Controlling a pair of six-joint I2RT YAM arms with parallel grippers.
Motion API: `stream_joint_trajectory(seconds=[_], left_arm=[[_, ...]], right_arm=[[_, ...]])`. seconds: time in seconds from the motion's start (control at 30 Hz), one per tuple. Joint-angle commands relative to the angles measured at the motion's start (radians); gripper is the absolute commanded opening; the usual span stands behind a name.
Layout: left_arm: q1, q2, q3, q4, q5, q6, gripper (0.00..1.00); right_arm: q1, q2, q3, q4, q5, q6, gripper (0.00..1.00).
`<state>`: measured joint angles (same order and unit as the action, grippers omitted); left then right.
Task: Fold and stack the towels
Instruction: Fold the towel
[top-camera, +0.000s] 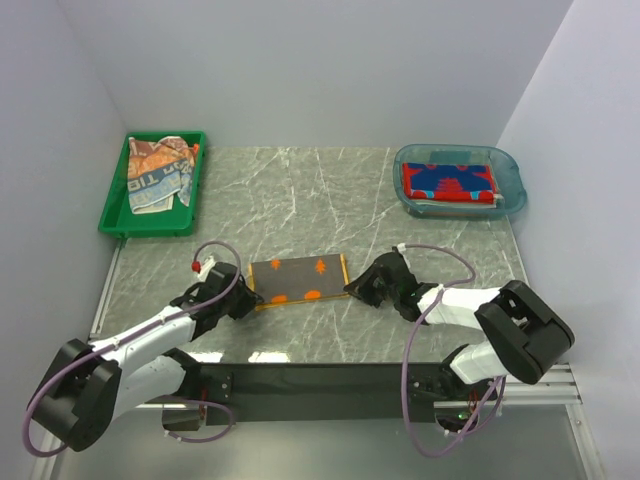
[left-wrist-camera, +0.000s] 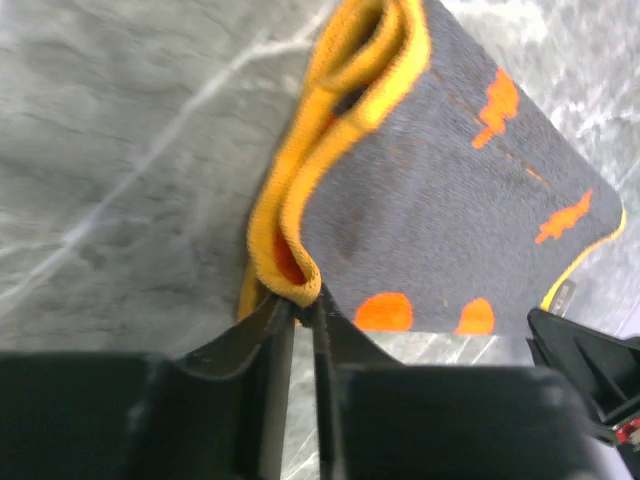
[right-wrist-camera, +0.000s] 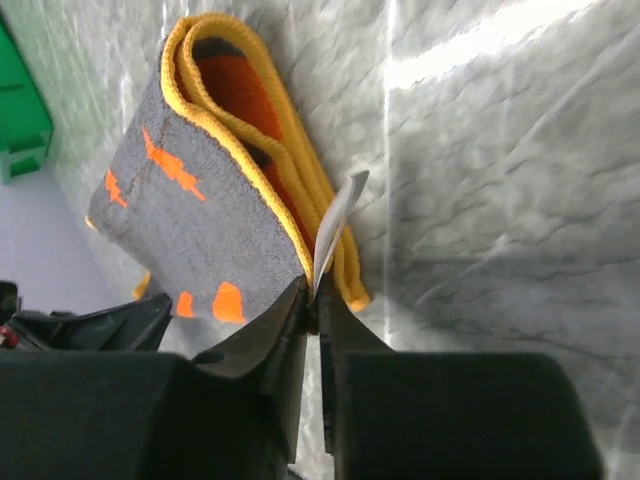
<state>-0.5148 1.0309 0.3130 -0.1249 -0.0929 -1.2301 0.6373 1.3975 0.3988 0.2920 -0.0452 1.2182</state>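
marble table (top-camera: 300, 190), arms at near edge. green tray (top-camera: 115, 215) at far left holds loose towels (top-camera: 157, 175), crumpled, not yet folded. blue tub (top-camera: 510, 195) at far right holds a red towel (top-camera: 447, 180), folded flat. grey-and-orange towel (top-camera: 298, 280) lies on the table near the front edge, midway between the arms, folded into a strip several layers thick. its long axis runs left to right, parallel to the near edge. left gripper (top-camera: 243, 298) sits at the strip's left short end, right gripper (top-camera: 358, 285) at its right short end, so both are equally close and face each other along the axis. left wrist view: jaws of the left gripper (left-wrist-camera: 297, 310) stand a narrow slit apart, with the yellow-bound fold of the towel (left-wrist-camera: 450, 220) seated at the tips. cannot tell if it is nipped or merely touching. right wrist view: the right gripper (right-wrist-camera: 312, 300) looks the same, a thin slit, towel corner and white tag (right-wrist-camera: 337, 225) at the tips, grip not decidable. judgement: the tub lies far right of the strip, so the right arm is the nearer carrier.
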Motion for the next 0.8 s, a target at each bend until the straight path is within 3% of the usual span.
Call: stream_joint_trajectory(seconds=[0.0, 0.03, 0.07, 0.1, 0.17, 0.2, 0.23, 0.3, 0.43, 0.53, 0.77], left_arm=[[0.007, -0.021, -0.020, -0.062, -0.071, -0.002, 0.25], [0.006, -0.055, -0.012, -0.071, -0.076, -0.005, 0.31], [0.006, -0.074, -0.009, -0.090, -0.077, 0.001, 0.46], [0.004, -0.093, -0.006, -0.099, -0.077, 0.007, 0.55], [0.006, -0.149, 0.009, -0.148, -0.079, 0.017, 0.76], [0.006, -0.166, 0.017, -0.175, -0.082, 0.020, 0.80], [0.004, -0.198, 0.035, -0.200, -0.088, 0.021, 0.82], [0.004, -0.232, 0.055, -0.261, -0.096, 0.027, 0.82], [0.006, -0.291, 0.141, -0.300, -0.096, 0.066, 0.84], [0.006, -0.287, 0.216, -0.317, -0.119, 0.095, 0.76], [0.036, -0.103, 0.308, -0.056, -0.147, 0.155, 0.74]], right_arm=[[-0.013, -0.021, -0.009, -0.036, 0.094, -0.034, 0.21], [-0.011, -0.047, -0.003, -0.042, 0.097, -0.042, 0.29], [-0.014, -0.064, 0.001, -0.047, 0.103, -0.058, 0.34], [-0.013, -0.080, 0.006, -0.060, 0.108, -0.068, 0.44], [-0.013, -0.133, 0.031, -0.091, 0.134, -0.109, 0.56], [-0.013, -0.152, 0.040, -0.118, 0.143, -0.124, 0.67], [-0.013, -0.187, 0.058, -0.134, 0.152, -0.138, 0.72], [-0.011, -0.224, 0.071, -0.140, 0.174, -0.178, 0.81], [-0.011, -0.262, 0.104, -0.068, 0.148, -0.233, 0.87], [-0.011, -0.227, 0.127, 0.047, 0.062, -0.243, 0.87], [0.002, -0.011, 0.213, 0.376, -0.010, -0.168, 0.86]])
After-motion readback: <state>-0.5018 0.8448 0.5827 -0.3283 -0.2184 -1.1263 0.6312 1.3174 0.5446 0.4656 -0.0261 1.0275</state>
